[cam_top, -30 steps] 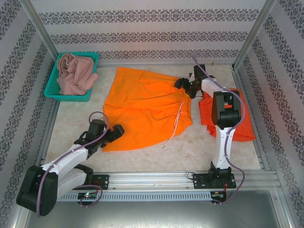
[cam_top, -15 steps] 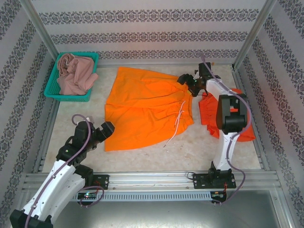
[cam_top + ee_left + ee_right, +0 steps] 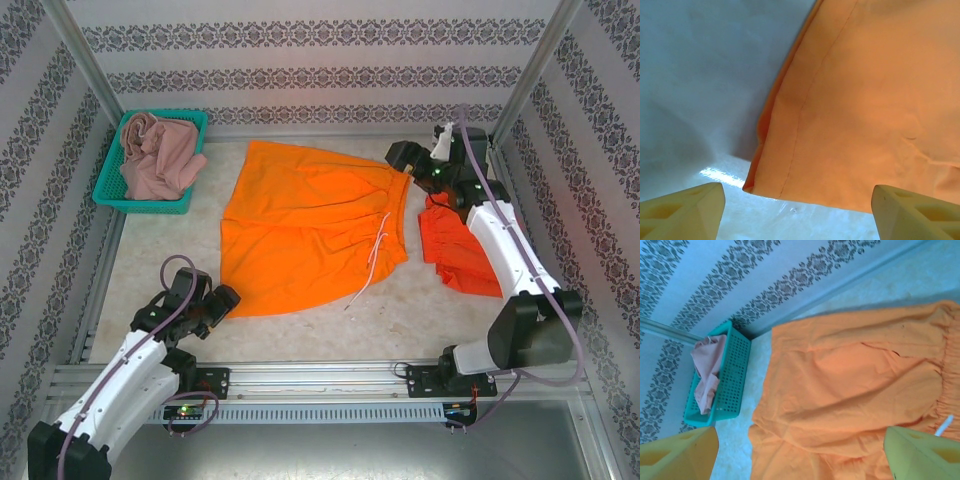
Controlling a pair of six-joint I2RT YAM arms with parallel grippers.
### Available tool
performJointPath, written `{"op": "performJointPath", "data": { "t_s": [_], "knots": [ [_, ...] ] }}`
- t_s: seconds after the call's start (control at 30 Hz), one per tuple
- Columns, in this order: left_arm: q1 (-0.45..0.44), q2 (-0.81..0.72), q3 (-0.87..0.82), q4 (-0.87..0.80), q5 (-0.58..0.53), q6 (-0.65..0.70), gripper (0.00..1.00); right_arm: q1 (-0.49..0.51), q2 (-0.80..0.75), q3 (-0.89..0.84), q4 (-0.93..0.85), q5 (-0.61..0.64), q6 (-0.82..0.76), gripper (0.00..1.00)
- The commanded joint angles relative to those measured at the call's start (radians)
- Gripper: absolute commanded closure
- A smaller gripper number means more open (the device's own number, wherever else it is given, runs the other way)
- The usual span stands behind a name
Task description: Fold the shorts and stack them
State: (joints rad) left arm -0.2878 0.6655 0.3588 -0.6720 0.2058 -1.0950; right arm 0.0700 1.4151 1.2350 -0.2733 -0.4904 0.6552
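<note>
Left gripper [image 3: 220,298]: jaws wide, empty, just beside the near hem corner of the bright orange cloth shorts [image 3: 310,225], which lie spread flat at centre; right gripper [image 3: 401,158] wide near the waistband; risk: catching one layer only would skew the fold.

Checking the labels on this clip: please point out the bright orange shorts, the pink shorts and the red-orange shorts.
bright orange shorts [image 3: 300,235], top view, middle of the spread cloth.
pink shorts [image 3: 160,165], top view, bunched middle.
red-orange shorts [image 3: 450,250], top view, middle of the visible cloth.
</note>
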Motion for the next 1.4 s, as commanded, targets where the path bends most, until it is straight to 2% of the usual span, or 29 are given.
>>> {"op": "performJointPath", "data": {
  "t_s": [0.0, 0.13, 0.4, 0.63, 0.73, 0.83, 0.87, 1.0, 1.07, 1.17, 1.27, 1.37],
  "knots": [
    [-0.001, 0.046, -0.009, 0.044, 0.040, -0.039, 0.26, 0.007, -0.025, -0.071, -0.021, 0.009, -0.028, 0.14],
    [-0.001, 0.081, 0.006, 0.040, 0.017, -0.017, 0.30, 0.006, -0.055, -0.116, -0.022, 0.017, -0.029, 0.14],
    [-0.002, 0.164, 0.015, 0.140, 0.009, -0.008, 0.42, 0.013, -0.097, -0.153, -0.030, 0.007, -0.034, 0.14],
    [-0.002, 0.181, 0.052, 0.136, -0.036, 0.025, 0.63, 0.019, -0.130, -0.181, -0.056, -0.013, -0.092, 0.14],
    [0.000, 0.178, 0.072, 0.138, -0.056, 0.045, 0.77, 0.032, -0.144, -0.187, -0.080, -0.004, -0.167, 0.14],
    [0.000, 0.170, 0.111, 0.121, -0.085, 0.078, 0.97, 0.074, -0.157, -0.183, -0.136, 0.043, -0.326, 0.15],
    [0.000, 0.166, 0.134, 0.106, -0.100, 0.093, 1.00, 0.099, -0.166, -0.184, -0.159, 0.068, -0.403, 0.15],
    [0.002, 0.145, 0.214, 0.056, -0.153, 0.162, 1.00, 0.220, -0.212, -0.212, -0.231, 0.170, -0.751, 0.11],
    [0.008, 0.145, 0.252, 0.021, -0.188, 0.199, 1.00, 0.296, -0.234, -0.231, -0.287, 0.260, -0.963, 0.10],
    [0.024, 0.149, 0.290, -0.013, -0.220, 0.247, 1.00, 0.383, -0.249, -0.259, -0.380, 0.382, -1.195, 0.11],
    [0.051, 0.154, 0.308, -0.012, -0.220, 0.283, 1.00, 0.424, -0.235, -0.287, -0.473, 0.469, -1.333, 0.11],
    [0.079, 0.156, 0.316, 0.005, -0.218, 0.303, 1.00, 0.441, -0.198, -0.319, -0.504, 0.558, -1.382, 0.15]
  ]
}}
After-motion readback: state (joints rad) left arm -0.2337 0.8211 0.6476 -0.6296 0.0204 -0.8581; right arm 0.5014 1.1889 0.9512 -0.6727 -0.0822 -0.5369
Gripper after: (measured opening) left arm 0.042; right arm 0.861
